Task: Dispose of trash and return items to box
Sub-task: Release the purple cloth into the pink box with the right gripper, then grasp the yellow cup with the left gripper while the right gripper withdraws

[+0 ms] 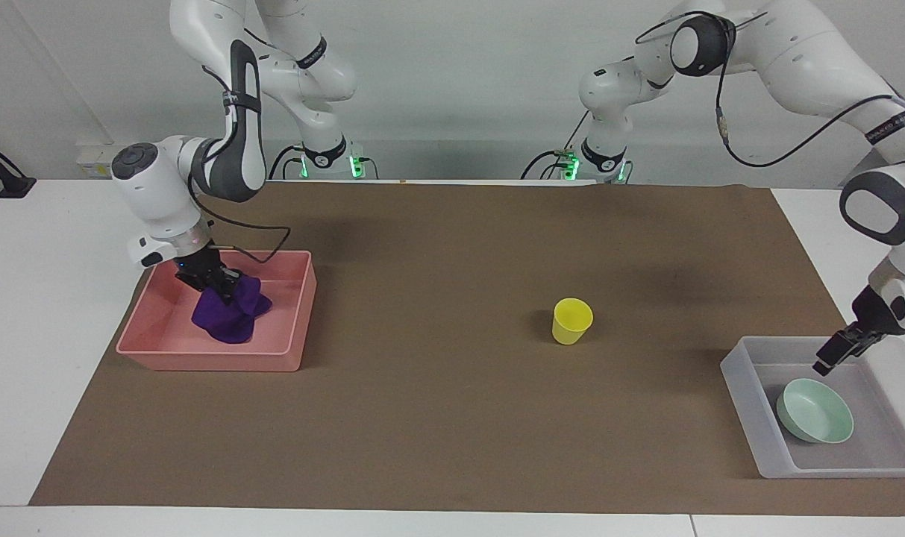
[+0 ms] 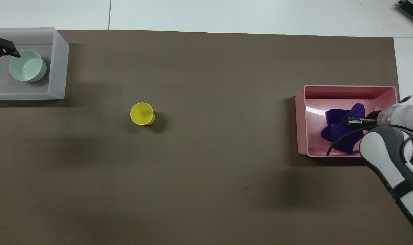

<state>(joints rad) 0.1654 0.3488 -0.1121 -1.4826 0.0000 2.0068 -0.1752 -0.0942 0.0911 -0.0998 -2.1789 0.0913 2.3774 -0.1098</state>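
The purple cloth (image 1: 228,317) lies bunched on the floor of the pink tray (image 1: 206,362) at the right arm's end of the table. My right gripper (image 1: 224,287) is down in the tray, opening at the top of the cloth. The mint-green bowl (image 1: 814,410) sits upright in the translucent white box (image 1: 750,418) at the left arm's end. My left gripper (image 1: 829,362) is open and empty, raised over the box beside the bowl, clear of it. The yellow cup (image 1: 571,321) stands upright on the brown mat between box and tray.
In the overhead view the right arm's forearm (image 2: 390,160) covers the tray's (image 2: 349,87) corner nearest the robots. The cloth (image 2: 339,127), cup (image 2: 142,114), bowl (image 2: 26,65) and box (image 2: 58,64) show there too. White table borders the mat.
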